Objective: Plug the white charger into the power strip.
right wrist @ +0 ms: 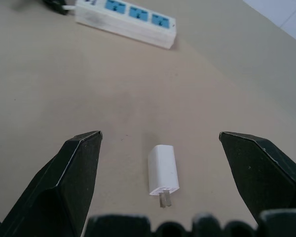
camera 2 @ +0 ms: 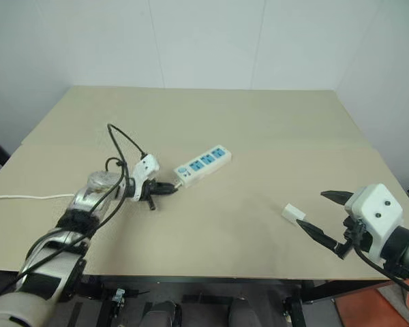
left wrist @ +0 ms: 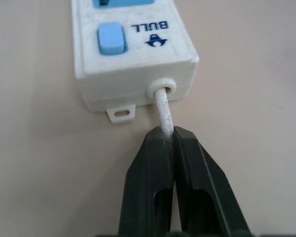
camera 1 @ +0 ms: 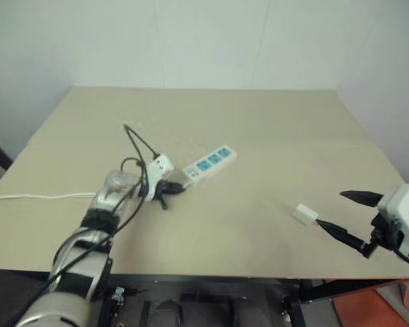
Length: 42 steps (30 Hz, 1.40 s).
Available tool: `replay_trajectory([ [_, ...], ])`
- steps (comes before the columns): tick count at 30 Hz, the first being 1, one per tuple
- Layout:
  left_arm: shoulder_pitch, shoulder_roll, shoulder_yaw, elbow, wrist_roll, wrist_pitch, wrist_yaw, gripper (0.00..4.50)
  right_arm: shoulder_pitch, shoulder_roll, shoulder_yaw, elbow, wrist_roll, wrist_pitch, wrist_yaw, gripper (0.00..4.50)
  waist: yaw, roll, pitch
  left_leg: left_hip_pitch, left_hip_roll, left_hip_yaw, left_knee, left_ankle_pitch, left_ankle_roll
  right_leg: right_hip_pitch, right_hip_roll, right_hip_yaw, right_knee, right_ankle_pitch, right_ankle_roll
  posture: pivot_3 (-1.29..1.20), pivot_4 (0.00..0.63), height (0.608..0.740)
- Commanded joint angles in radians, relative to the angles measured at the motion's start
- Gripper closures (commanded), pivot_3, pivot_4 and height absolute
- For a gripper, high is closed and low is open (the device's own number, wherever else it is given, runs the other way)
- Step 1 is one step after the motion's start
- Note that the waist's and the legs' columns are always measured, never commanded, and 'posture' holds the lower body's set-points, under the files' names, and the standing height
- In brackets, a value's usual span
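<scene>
The power strip, a white bar with three blue socket faces, lies at an angle near the middle of the tan table. My left gripper is shut on the strip's thin white cord, right where it leaves the switch end. The white charger lies flat on the table to the right, prongs pointing toward my right gripper. That gripper is open and hovers just short of the charger, one finger on each side of its line, touching nothing.
The strip's white cord trails across the table and off its left edge. Black cables loop above my left wrist. The table's front edge runs just below my right gripper. A pale wall stands behind.
</scene>
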Motion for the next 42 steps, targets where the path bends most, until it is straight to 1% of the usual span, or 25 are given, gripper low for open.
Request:
replay_trajectory([
  [1, 0.109, 0.090, -0.017, -0.179, -0.029, -0.139, -0.168, 4.46, -0.004, -0.007, -0.017, -0.017, 0.005, -0.003, -0.003, 0.00, -0.004, 0.000, 0.000, 0.000, 0.000, 0.000, 0.000, 0.000, 0.000, 0.000, 0.000, 0.000, 0.000, 0.000, 0.000, 0.00, 0.150, 0.740],
  [3, 0.171, 0.133, 0.001, -0.252, -0.066, -0.183, -0.234, 4.46, -0.005, -0.009, -0.012, -0.013, 0.006, -0.004, -0.001, 0.00, -0.003, 0.000, 0.000, 0.000, 0.001, 0.000, 0.000, 0.000, 0.000, 0.000, 0.000, 0.000, 0.000, 0.000, -0.001, 0.00, 0.150, 0.740],
  [5, 0.215, 0.174, 0.019, -0.304, -0.106, -0.191, -0.294, 4.46, -0.012, -0.014, -0.003, -0.004, 0.005, -0.006, 0.001, 0.00, -0.002, 0.000, 0.000, 0.000, 0.001, 0.000, 0.000, 0.000, 0.000, 0.000, 0.000, 0.000, 0.000, 0.000, -0.001, 0.00, 0.150, 0.740],
  [7, 0.237, 0.203, 0.023, -0.326, -0.113, -0.189, -0.315, 4.46, -0.020, -0.019, 0.005, 0.004, 0.004, -0.007, 0.003, 0.00, 0.000, 0.000, 0.000, 0.001, 0.001, 0.000, 0.000, 0.000, 0.000, 0.000, 0.000, 0.000, 0.000, 0.000, -0.001, 0.00, 0.150, 0.740],
  [9, 0.249, 0.216, 0.033, -0.304, -0.113, -0.234, -0.323, 4.46, -0.036, -0.026, 0.019, 0.015, 0.003, -0.010, 0.004, 0.00, 0.003, 0.000, 0.000, 0.001, 0.001, 0.000, 0.000, 0.000, 0.000, 0.000, 0.000, 0.000, 0.000, -0.001, 0.001, 0.00, 0.150, 0.740],
  [11, 0.247, 0.209, 0.050, -0.258, -0.120, -0.274, -0.319, 4.46, -0.054, -0.033, 0.036, 0.024, 0.002, -0.010, 0.004, 0.00, 0.002, 0.000, 0.000, 0.001, 0.001, 0.000, 0.000, 0.000, 0.000, 0.000, 0.000, 0.000, 0.000, -0.002, 0.003, 0.00, 0.150, 0.740],
  [13, 0.239, 0.194, 0.065, -0.210, -0.111, -0.313, -0.295, 3.86, -0.068, -0.038, 0.050, 0.030, 0.001, -0.010, 0.002, 0.00, 0.002, 0.000, 0.000, 0.001, 0.001, 0.000, 0.000, 0.000, 0.000, 0.000, 0.000, 0.000, 0.000, -0.002, 0.002, 0.00, 0.150, 0.740],
  [14, 0.232, 0.190, 0.069, -0.190, -0.111, -0.325, -0.296, 3.66, -0.072, -0.038, 0.053, 0.029, -0.001, -0.010, -0.001, 0.00, 0.002, 0.000, 0.000, 0.001, 0.001, 0.000, 0.000, 0.000, 0.000, 0.000, 0.000, 0.000, 0.000, -0.001, 0.002, 0.00, 0.150, 0.740],
  [15, 0.227, 0.187, 0.072, -0.176, -0.112, -0.332, -0.299, 3.32, -0.074, -0.038, 0.054, 0.029, -0.002, -0.011, -0.002, 0.00, 0.002, 0.000, 0.000, 0.000, 0.001, 0.000, 0.000, 0.000, 0.000, 0.000, 0.000, 0.000, 0.000, -0.001, 0.002, 0.00, 0.150, 0.740],
  [22, 0.222, 0.200, 0.097, -0.236, -0.226, -0.220, -0.424, 1.09, -0.049, -0.036, 0.031, 0.015, 0.010, -0.002, 0.018, 0.00, 0.001, 0.000, 0.000, 0.000, 0.001, 0.000, 0.000, 0.000, 0.000, 0.000, 0.000, 0.000, 0.000, 0.000, 0.000, 0.00, 0.150, 0.740],
  [23, 0.221, 0.193, 0.106, -0.241, -0.241, -0.208, -0.420, 0.82, -0.045, -0.035, 0.030, 0.011, 0.012, -0.001, 0.018, 0.00, 0.000, 0.000, 0.000, 0.000, 0.001, 0.000, 0.000, 0.000, 0.000, 0.000, 0.000, 0.000, 0.000, 0.000, 0.000, 0.00, 0.150, 0.740],
  [25, 0.220, 0.163, 0.128, -0.244, -0.257, -0.213, -0.373, 0.14, -0.042, -0.033, 0.029, 0.006, 0.014, 0.001, 0.017, 0.00, 0.000, 0.000, 0.000, 0.000, 0.001, 0.000, 0.000, 0.000, 0.000, 0.000, 0.000, 0.000, 0.000, 0.000, 0.000, 0.00, 0.150, 0.740],
  [26, 0.214, 0.146, 0.127, -0.241, -0.252, -0.198, -0.349, 0.02, -0.042, -0.032, 0.030, 0.004, 0.016, 0.003, 0.016, 0.00, 0.001, 0.000, 0.000, 0.000, 0.001, 0.000, 0.000, 0.000, 0.000, 0.000, 0.000, 0.000, 0.000, 0.000, 0.000, 0.00, 0.150, 0.740],
  [28, 0.207, 0.131, 0.122, -0.239, -0.244, -0.177, -0.327, 0.02, -0.043, -0.032, 0.031, 0.002, 0.017, 0.005, 0.015, 0.00, 0.001, 0.000, 0.000, 0.001, 0.001, 0.000, 0.000, 0.000, 0.000, 0.000, 0.000, 0.000, 0.000, 0.000, 0.000, 0.00, 0.150, 0.740],
  [32, 0.199, 0.032, 0.100, -0.162, -0.205, -0.282, -0.266, 0.02, -0.068, -0.038, 0.051, 0.011, 0.012, 0.008, -0.001, 0.00, 0.001, 0.000, 0.000, 0.001, 0.001, 0.000, 0.000, 0.000, 0.000, 0.000, 0.000, 0.000, 0.000, 0.000, 0.000, 0.00, 0.150, 0.740],
  [34, 0.191, -0.001, 0.089, -0.117, -0.182, -0.334, -0.259, 0.02, -0.075, -0.040, 0.054, 0.005, 0.018, 0.012, -0.001, 0.00, 0.002, 0.000, 0.000, 0.001, 0.000, 0.000, 0.000, 0.000, 0.000, 0.001, 0.000, 0.000, 0.000, 0.000, -0.001, 0.00, 0.150, 0.740],
  [42, 0.135, -0.062, 0.060, 0.046, -0.133, -0.426, -0.284, 0.02, -0.077, -0.039, 0.048, -0.004, 0.022, 0.023, 0.003, 0.00, 0.002, 0.000, 0.000, 0.002, 0.000, 0.000, 0.000, 0.000, 0.000, 0.002, 0.000, 0.000, 0.000, 0.000, 0.000, 0.00, 0.150, 0.740],
])
